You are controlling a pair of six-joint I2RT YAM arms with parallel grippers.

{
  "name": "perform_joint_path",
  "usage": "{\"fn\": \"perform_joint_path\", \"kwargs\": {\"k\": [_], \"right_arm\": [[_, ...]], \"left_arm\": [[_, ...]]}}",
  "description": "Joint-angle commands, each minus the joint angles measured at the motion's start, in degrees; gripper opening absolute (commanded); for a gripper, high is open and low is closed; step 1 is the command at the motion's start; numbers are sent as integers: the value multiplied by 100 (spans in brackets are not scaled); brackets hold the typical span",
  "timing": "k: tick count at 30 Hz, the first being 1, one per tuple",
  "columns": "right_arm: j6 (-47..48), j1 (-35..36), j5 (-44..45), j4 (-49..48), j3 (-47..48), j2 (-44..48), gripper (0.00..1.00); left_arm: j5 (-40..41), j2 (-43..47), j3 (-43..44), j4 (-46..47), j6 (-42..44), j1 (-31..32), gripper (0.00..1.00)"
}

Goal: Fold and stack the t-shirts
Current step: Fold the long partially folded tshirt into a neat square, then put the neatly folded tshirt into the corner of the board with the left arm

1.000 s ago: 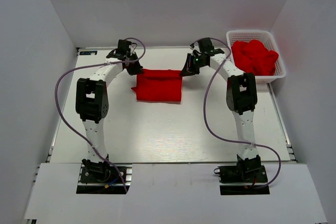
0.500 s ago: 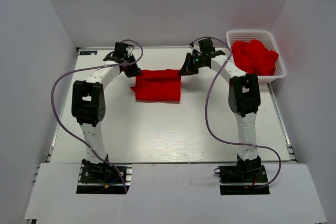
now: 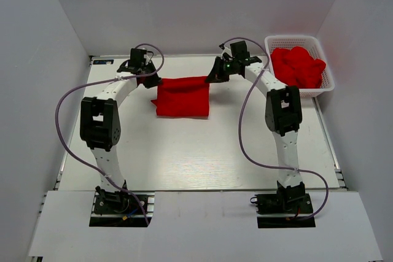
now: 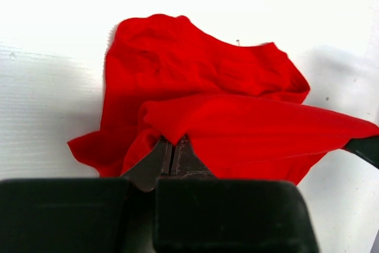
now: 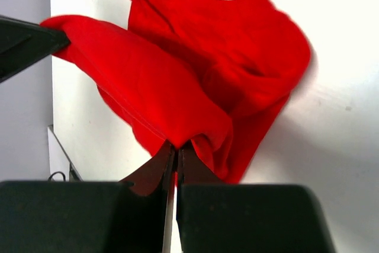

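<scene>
Pinching the far left corner of a red t-shirt (image 3: 182, 97) in the left gripper (image 4: 173, 143), fingers clenched tight on the cloth. Clamping the far right corner in the right gripper (image 5: 176, 145), likewise squeezed onto fabric. Holding that far edge stretched and lifted between the two, trailing the rest down onto the far middle of the white table (image 3: 184, 151). Leaving a heap of red t-shirts (image 3: 299, 65) untouched in the white lattice basket (image 3: 295, 37) at the far right corner.
</scene>
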State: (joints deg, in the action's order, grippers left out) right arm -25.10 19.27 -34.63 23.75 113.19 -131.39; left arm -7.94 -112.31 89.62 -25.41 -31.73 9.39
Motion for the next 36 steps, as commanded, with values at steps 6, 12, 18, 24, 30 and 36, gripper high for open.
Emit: {"fn": "perform_joint_path", "kwargs": {"k": [6,12,18,24,30,36], "right_arm": [[-258,-11,-96,-792,362,-659,4],[-829,-19,-228,-2562,362,-835,22],[-2094,-90,-334,-4314,520,-1037,90],[-1965,-98,535,-3660,950,-959,90],[-743,-125,976,-2218,389,-142,90],[400,-37,1169,-987,-586,833,90]], "left_arm": [[3,-405,169,326,70,-200,0],[-355,-950,679,632,-114,-341,27],[-735,-1302,1495,994,-527,-569,100],[-866,-1504,1998,881,-633,-737,100],[-937,-943,1550,608,42,-789,100],[-963,-459,760,71,1264,-534,100]]}}
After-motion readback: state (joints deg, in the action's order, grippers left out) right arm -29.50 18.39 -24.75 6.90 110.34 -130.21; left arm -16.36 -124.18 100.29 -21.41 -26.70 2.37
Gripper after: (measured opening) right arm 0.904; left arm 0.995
